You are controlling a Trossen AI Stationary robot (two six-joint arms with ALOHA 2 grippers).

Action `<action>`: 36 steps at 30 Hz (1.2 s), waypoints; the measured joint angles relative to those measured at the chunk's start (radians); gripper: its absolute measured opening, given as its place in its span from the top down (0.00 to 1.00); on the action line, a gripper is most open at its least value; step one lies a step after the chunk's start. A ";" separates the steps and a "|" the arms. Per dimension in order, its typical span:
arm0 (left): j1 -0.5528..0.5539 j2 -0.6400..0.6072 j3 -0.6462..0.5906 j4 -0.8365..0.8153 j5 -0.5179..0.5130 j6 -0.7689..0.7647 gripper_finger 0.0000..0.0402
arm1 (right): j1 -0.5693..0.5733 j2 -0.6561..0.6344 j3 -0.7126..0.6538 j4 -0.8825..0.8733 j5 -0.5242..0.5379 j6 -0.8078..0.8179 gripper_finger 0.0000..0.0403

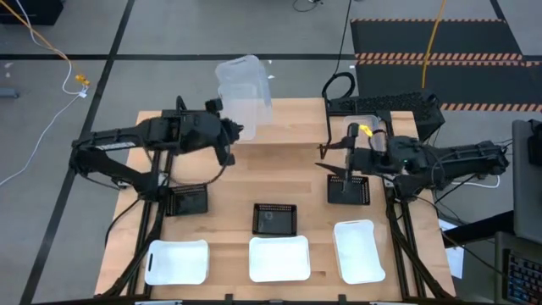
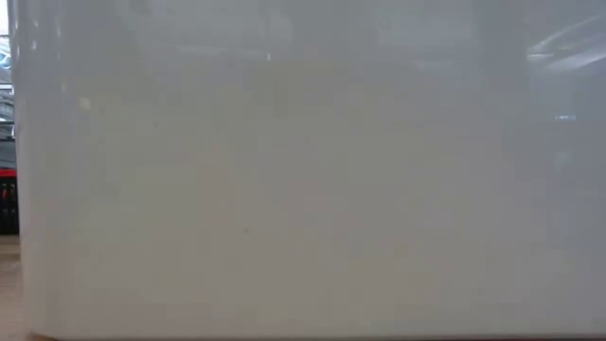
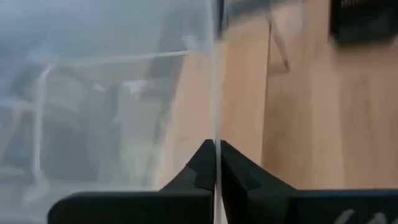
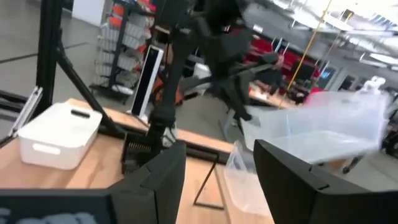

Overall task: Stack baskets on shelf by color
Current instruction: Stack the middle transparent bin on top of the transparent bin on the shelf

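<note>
A: Left gripper (image 1: 240, 129)?
B: Jaws clamped on the rim of a clear basket (image 1: 244, 91), held up over the bench's (image 1: 229, 182) far edge.

A: Right gripper (image 1: 324, 163)?
B: Jaws parted, holding nothing, above a black basket (image 1: 348, 190).

A: Any readable writing?
B: None. Three white baskets (image 1: 278, 258) line the near edge.

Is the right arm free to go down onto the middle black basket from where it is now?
Probably yes. The right gripper is open, holds nothing, and the middle black basket lies uncovered on bare tabletop; the left gripper holds a clear basket well away.
</note>
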 joint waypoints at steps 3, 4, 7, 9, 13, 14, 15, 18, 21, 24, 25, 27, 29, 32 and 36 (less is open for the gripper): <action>0.080 0.009 -0.002 -0.022 0.079 -0.001 0.99 | -0.002 0.009 -0.026 0.012 0.007 0.004 0.54; 0.103 0.006 -0.002 -0.038 0.116 -0.006 0.99 | -0.001 0.011 -0.033 0.018 0.006 0.010 0.55; 0.155 0.004 -0.001 -0.054 0.173 0.003 0.99 | -0.001 0.012 -0.061 0.013 0.005 0.026 0.55; 0.187 0.007 -0.001 -0.084 0.193 0.018 0.99 | -0.001 0.012 -0.073 0.016 0.006 0.033 0.55; 0.252 0.004 -0.001 -0.125 0.284 0.014 0.98 | -0.001 0.007 -0.083 0.019 0.006 0.034 0.55; 0.264 0.005 -0.001 -0.146 0.298 0.012 0.98 | -0.001 0.007 -0.083 0.018 0.006 0.034 0.55; 0.275 0.005 -0.001 -0.168 0.308 0.010 0.99 | -0.001 0.008 -0.083 0.017 0.007 0.034 0.55; 0.295 0.006 -0.001 -0.224 0.358 0.005 0.99 | -0.001 0.008 -0.083 0.017 0.006 0.033 0.55; 0.299 0.006 -0.001 -0.232 0.388 0.003 0.97 | -0.001 0.008 -0.083 0.017 0.006 0.032 0.55; 0.297 0.006 -0.001 -0.244 0.394 0.003 0.95 | -0.001 0.008 -0.083 0.016 0.006 0.032 0.55; 0.297 0.006 -0.001 -0.243 0.394 0.002 0.95 | -0.001 0.008 -0.083 0.016 0.006 0.032 0.55; 0.297 0.006 -0.001 -0.239 0.382 -0.002 0.94 | -0.001 0.008 -0.083 0.013 0.006 0.032 0.55; 0.297 0.006 -0.001 -0.234 0.360 -0.002 0.94 | -0.001 0.008 -0.083 0.013 0.006 0.032 0.55; 0.297 0.006 -0.001 -0.233 0.339 -0.002 0.94 | -0.001 0.008 -0.083 0.012 0.006 0.033 0.55; 0.291 0.000 -0.001 -0.232 0.334 0.017 0.94 | -0.001 0.008 -0.083 0.012 0.006 0.029 0.55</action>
